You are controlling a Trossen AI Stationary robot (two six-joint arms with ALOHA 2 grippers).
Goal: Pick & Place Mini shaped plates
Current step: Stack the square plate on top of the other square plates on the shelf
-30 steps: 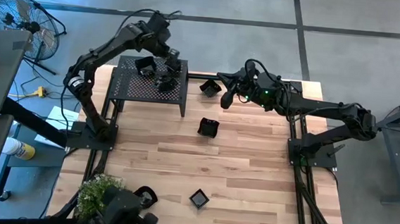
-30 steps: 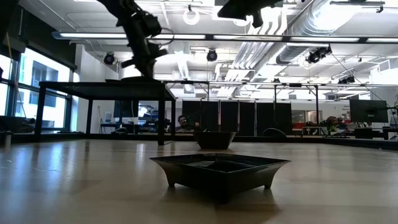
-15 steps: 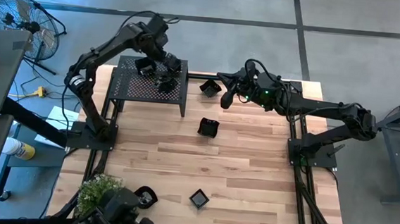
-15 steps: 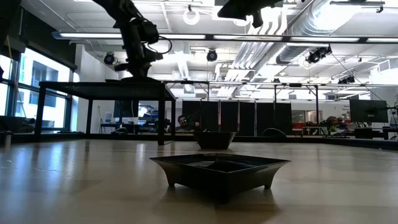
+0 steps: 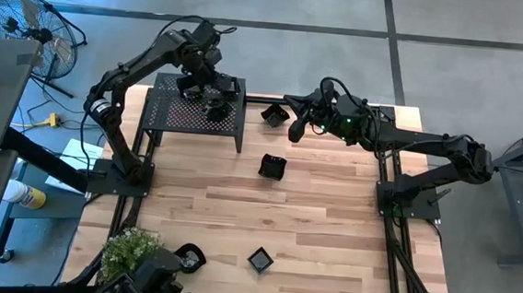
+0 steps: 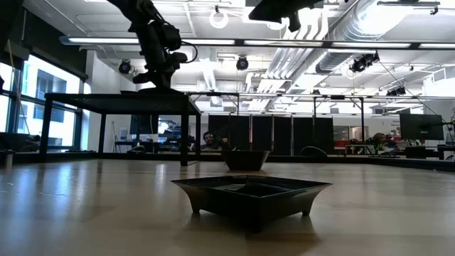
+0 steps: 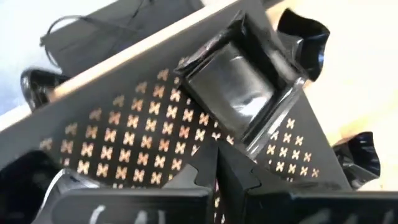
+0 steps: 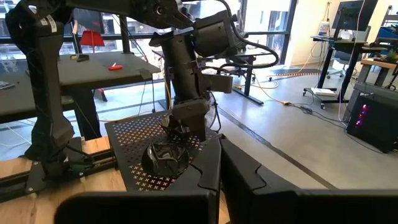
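My left gripper hangs over the black perforated metal shelf, fingers pressed together and pinching nothing. Just ahead of my fingertips a glossy black square mini plate rests flat on the shelf, and a crumpled-looking scalloped black dish sits near it. My right gripper waits above the far edge of the pale wooden table, its fingers also pressed together and empty. Other little black plates lie on the table: one by the right gripper, one mid-table, and a square one near the front edge.

I judge the left arm isn't finished at the shelf, so the thing is to keep coming down without brushing either dish off the shelf, then open the fingers and close them on a plate there
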